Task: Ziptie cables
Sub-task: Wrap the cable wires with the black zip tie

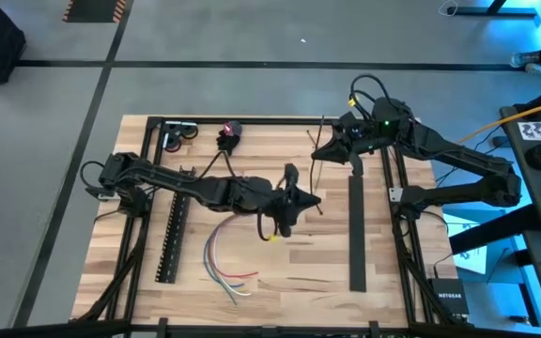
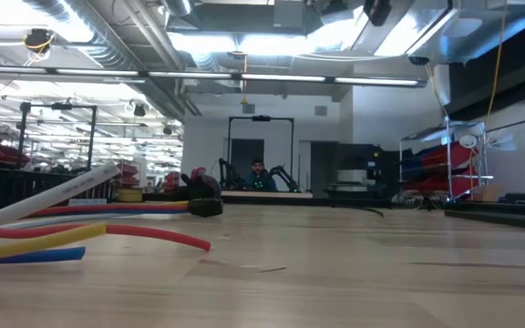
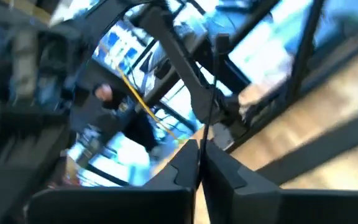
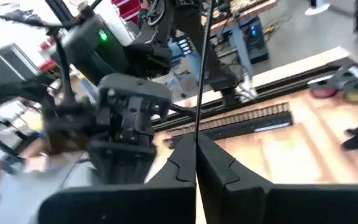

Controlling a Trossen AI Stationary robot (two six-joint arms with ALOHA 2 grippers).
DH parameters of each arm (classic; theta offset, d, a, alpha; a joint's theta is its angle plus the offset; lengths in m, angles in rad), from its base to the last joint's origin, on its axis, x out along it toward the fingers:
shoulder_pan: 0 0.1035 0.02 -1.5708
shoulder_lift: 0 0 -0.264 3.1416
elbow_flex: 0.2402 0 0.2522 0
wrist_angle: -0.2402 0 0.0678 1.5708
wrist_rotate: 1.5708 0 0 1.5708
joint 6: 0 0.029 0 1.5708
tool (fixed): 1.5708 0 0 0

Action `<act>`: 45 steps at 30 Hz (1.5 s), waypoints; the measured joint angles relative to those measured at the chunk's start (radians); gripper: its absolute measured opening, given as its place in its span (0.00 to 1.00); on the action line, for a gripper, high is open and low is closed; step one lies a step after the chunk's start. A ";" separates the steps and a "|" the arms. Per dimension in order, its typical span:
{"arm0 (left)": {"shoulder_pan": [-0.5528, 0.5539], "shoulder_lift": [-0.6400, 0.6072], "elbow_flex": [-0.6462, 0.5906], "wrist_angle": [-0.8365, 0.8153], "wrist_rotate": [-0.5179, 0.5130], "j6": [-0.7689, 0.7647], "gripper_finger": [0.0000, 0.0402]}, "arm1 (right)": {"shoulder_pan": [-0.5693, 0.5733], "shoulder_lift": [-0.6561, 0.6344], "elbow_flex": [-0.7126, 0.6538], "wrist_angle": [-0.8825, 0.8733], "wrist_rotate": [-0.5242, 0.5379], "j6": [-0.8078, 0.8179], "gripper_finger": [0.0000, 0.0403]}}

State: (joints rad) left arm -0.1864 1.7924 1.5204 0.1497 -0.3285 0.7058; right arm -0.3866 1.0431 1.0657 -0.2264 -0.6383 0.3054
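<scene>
I see my left gripper (image 1: 299, 199) raised above the middle of the table (image 1: 299, 282), with its fingers pressed together. In the left wrist view a thin dark strip (image 3: 209, 118) stands up out of the closed fingers, so I judge it is pinched there; it looks like a zip tie, but I cannot confirm this. My right gripper (image 1: 332, 143) waits at the far right part of the table, near the far frame rail. Its fingers are also closed, and in the right wrist view a thin dark strip (image 4: 201, 68) rises from between them in the same way.

The cables (image 1: 228, 263) lie flat on the wood, on the near side of the left gripper and a little to its left. Their coloured free ends fan out toward the near edge, and the bundle runs up to a gathered black end under the left gripper. So the long axis goes mostly from near to far, curving toward the right at the far end.

The left arm is clearly the nearer one; the right gripper is well apart from the bundle. I think the next move must bring the strip toward the far side, to the right gripper, still away from the bundle.
</scene>
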 joint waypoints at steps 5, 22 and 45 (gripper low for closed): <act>0.016 -0.001 0.000 0.025 -0.001 -0.448 0.00 | 0.001 -0.010 -0.001 -0.005 0.047 -0.252 0.00; 0.085 -0.006 0.000 0.332 0.012 -1.284 0.00 | 0.003 -0.007 0.000 -0.042 0.402 -1.112 0.00; 0.117 0.000 0.000 0.193 0.037 -1.301 0.00 | 0.001 0.058 -0.001 -0.116 0.486 -1.228 0.00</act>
State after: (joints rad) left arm -0.0689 1.7920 1.5208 0.3429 -0.2918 -0.5953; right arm -0.3859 1.1007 1.0645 -0.3427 -0.1518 -0.9226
